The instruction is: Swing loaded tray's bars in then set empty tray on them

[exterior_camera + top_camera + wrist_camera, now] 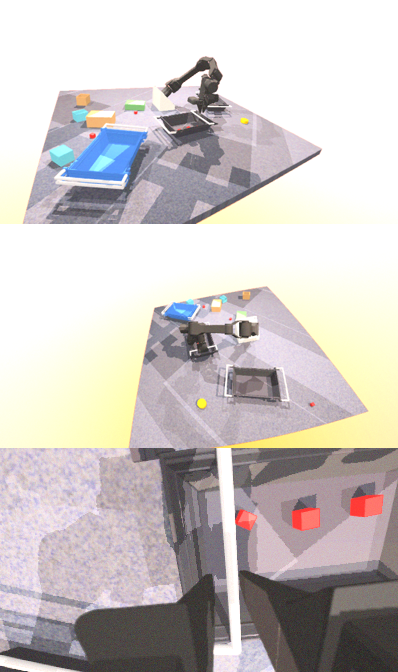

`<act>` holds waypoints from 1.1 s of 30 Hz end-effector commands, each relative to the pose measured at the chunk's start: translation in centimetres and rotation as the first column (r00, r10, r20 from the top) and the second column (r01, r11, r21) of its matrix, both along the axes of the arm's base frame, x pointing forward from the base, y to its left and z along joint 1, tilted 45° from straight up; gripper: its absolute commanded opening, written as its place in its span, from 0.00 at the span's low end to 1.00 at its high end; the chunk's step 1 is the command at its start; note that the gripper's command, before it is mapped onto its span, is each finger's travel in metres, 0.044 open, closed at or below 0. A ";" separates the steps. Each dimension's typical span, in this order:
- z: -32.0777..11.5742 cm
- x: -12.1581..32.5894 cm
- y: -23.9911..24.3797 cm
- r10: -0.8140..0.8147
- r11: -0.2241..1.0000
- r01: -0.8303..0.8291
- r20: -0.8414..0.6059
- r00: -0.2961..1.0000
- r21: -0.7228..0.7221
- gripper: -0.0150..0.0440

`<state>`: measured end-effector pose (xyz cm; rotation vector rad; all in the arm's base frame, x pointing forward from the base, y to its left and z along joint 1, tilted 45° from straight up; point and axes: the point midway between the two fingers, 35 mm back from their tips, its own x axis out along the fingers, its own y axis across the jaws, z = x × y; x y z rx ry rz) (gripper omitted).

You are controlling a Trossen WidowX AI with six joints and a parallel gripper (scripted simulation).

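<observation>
The loaded tray (211,340) (190,129) (300,583) has its 6 o'clock bar (195,351) (202,117) (227,523) leaning inward between the gripper's (203,349) (202,111) (226,575) slightly parted, unclamped fingers. Pulling off crookedly could drag that bar back out; the 12 o'clock bar (208,323) (166,125), still outward, would leave the empty tray (257,398) (217,109), at 4 o'clock, half supported and liable to drop inside.
</observation>
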<state>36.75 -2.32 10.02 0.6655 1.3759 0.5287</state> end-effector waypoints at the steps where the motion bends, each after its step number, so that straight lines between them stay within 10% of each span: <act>1: -0.1 0.0 0.0 -0.001 1.000 0.001 -0.003 1.000 0.001 0.40; 26: 6.0 -1.3 -6.0 -0.103 0.995 0.103 -0.039 0.994 0.005 0.40; 33: -3.0 1.1 -9.8 -0.048 0.999 0.047 -0.020 0.999 -0.013 0.40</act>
